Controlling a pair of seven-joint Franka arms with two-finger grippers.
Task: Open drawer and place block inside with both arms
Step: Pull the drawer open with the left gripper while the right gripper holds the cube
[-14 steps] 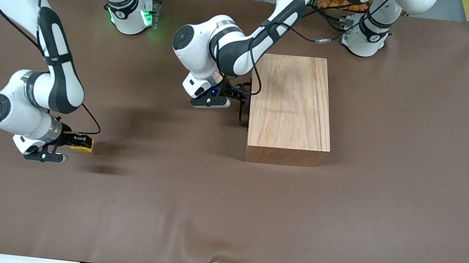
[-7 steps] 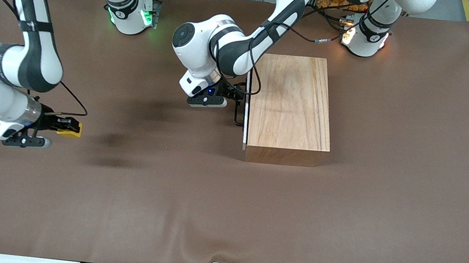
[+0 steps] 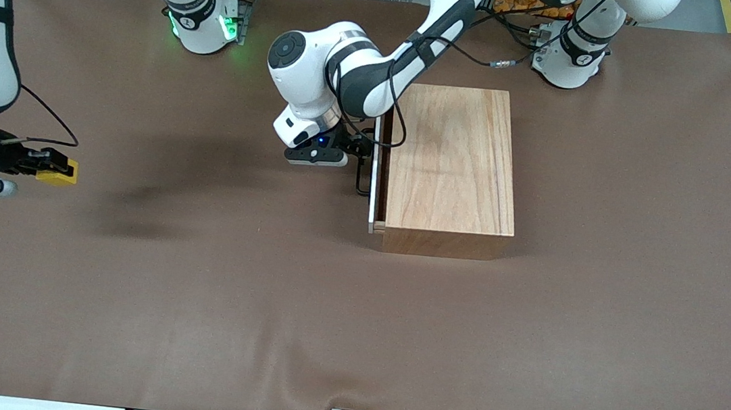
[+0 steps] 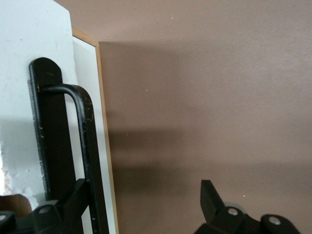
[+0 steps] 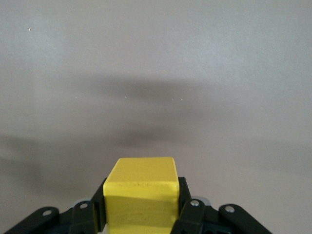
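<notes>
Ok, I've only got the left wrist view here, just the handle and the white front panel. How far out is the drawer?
Observer: Barely. In the front view the drawer, with the left gripper at its handle, shows only a narrow dark gap between it and the wooden box.
Operator: And where's the block?
Observer: The block is held in the right gripper, up over the right arm's end of the table.
Operator: Is it gripped squarely?
Observer: It looks so. The right wrist view shows one of the fingers pressed on each side of it.
</notes>
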